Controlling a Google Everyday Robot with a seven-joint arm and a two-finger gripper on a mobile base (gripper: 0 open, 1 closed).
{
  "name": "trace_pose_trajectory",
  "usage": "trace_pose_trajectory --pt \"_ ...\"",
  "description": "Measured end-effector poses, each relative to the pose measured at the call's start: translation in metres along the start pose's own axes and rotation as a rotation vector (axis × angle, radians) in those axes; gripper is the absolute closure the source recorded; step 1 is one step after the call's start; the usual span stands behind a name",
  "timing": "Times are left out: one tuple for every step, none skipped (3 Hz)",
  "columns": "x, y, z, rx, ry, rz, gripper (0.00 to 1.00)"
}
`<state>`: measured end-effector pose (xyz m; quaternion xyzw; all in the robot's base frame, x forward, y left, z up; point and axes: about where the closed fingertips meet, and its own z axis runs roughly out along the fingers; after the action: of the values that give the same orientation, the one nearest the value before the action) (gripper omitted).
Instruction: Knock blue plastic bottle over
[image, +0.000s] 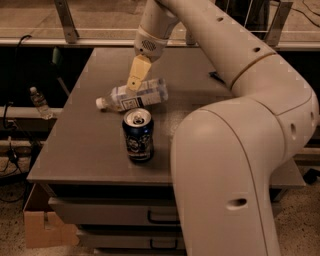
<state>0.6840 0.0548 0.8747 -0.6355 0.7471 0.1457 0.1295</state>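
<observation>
The blue plastic bottle (134, 97), clear with a white cap and a white label, lies on its side on the grey table (85, 145), cap pointing left. My gripper (137, 76) hangs from the arm just above the bottle's middle, its yellowish fingers (138, 71) pointing down at or touching the bottle's upper side. A blue drink can (138, 135) stands upright just in front of the bottle.
My arm's large white body (225, 165) fills the right half of the view. A small clear bottle (39, 102) stands off the table at the left. A dark flat object (216, 77) lies at the table's right. A cardboard box (45, 227) sits below left.
</observation>
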Motion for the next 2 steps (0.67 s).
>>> trace_pose_trajectory --pt "-0.003 0.002 0.003 -0.009 -0.010 -0.006 0.00" --pt "0.001 0.001 -0.008 0.019 -0.078 0.009 0.00"
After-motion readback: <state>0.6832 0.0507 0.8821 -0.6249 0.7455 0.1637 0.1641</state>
